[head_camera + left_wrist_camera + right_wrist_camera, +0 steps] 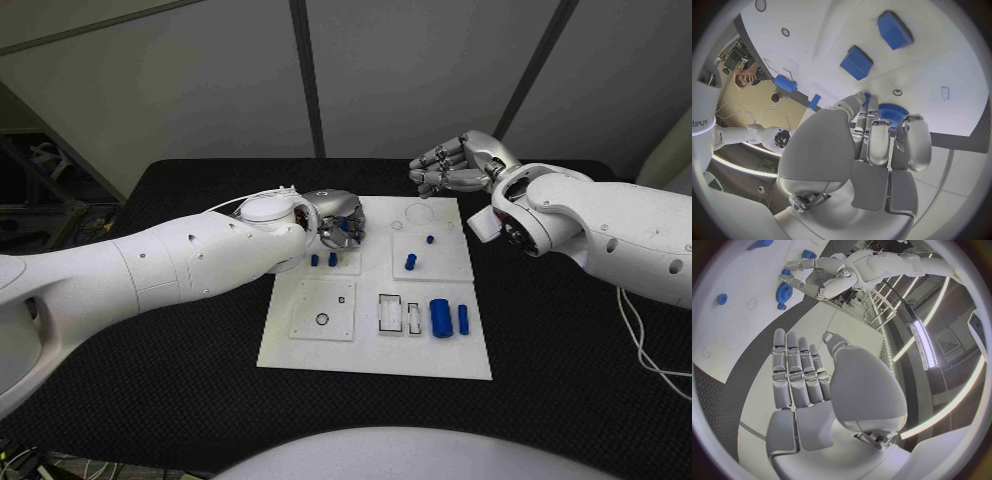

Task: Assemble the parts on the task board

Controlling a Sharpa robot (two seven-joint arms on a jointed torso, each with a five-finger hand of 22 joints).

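1. The left hand [335, 218] sits over the task board [378, 355] near its far left corner, fingers pinching a small blue part beside a blue gear [893, 113].
2. The right hand [459, 165] hovers past the board's far edge, loosely curled, holding nothing.
3. A blue cylinder [440, 317] lies near the board's right edge, long axis near-to-far.

Three views, one overhead and two wrist-mounted.
The head camera looked down on the task board [433, 365]; both wrist cameras, close behind their hands, shared it.

White task board [289, 350] on black worktop [577, 400]. Blue parts [440, 318] on the board, blue toothed gear [893, 113] by silver fingers [878, 142]. Arms white.
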